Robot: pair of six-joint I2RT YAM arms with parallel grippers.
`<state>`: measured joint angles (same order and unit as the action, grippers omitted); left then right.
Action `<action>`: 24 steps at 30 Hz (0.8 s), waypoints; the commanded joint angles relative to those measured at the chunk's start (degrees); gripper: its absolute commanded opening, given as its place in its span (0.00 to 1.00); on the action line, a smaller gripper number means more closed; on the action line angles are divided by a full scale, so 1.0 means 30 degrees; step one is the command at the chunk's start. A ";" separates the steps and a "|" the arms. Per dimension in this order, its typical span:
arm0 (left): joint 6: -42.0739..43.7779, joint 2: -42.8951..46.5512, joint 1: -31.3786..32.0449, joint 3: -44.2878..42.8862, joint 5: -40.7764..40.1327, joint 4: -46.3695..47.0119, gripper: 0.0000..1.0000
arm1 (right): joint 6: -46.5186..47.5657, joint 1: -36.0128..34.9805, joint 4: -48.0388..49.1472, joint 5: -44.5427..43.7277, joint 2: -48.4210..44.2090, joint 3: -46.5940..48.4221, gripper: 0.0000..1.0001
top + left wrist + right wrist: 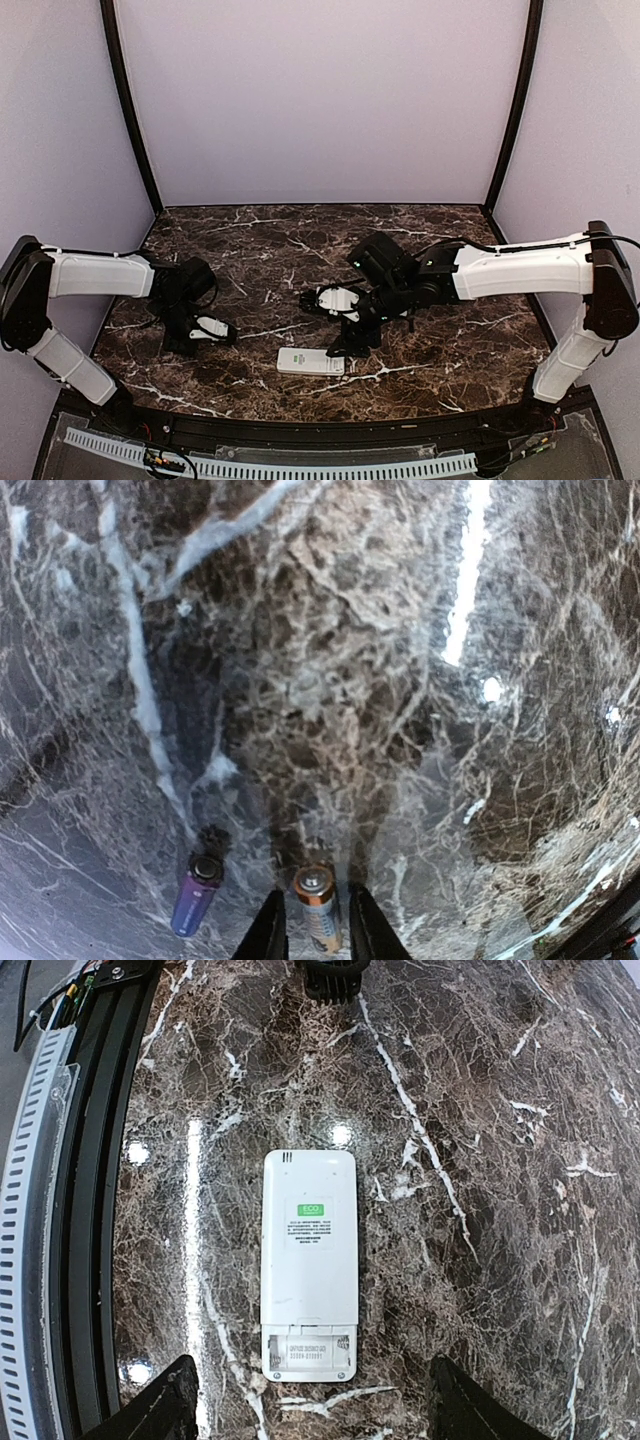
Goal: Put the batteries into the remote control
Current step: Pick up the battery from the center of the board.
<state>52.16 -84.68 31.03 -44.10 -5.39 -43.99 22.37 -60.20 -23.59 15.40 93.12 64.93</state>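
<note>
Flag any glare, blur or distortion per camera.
Right wrist: sharp, lamp glare spots on the table beside the remote control. Left wrist: strong fisheye warp, soft edges, bright streak up top; battery legible. Top external: even light, no obvious hotspots.

remote control (309,1260) label (309,1222) txt illegible

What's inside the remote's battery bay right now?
The remote control lies back up, its bay uncovered: only a printed label shows inside, nothing loaded. Contacts are too small to make out, and the button face is hidden against the table.
</note>
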 commanded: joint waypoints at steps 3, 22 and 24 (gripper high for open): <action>-0.0734 0.0057 0.0087 0.0520 0.0344 -0.0873 0.25 | 0.0070 0.0066 0.0189 -0.0296 0.0023 0.0181 0.75; -0.3209 0.1282 0.0263 -0.1718 0.2906 -0.1355 0.00 | -0.0121 0.0062 0.0195 -0.0594 -0.0468 0.0294 0.75; -0.4350 0.1803 0.0263 -0.2613 0.3846 -0.1084 0.00 | -0.0405 0.0143 0.0321 -0.0696 -0.0836 0.0398 0.75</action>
<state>45.32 -83.48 31.46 -46.26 -0.60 -46.57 22.31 -60.20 -23.59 14.06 93.10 64.93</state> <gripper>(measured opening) 0.052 0.747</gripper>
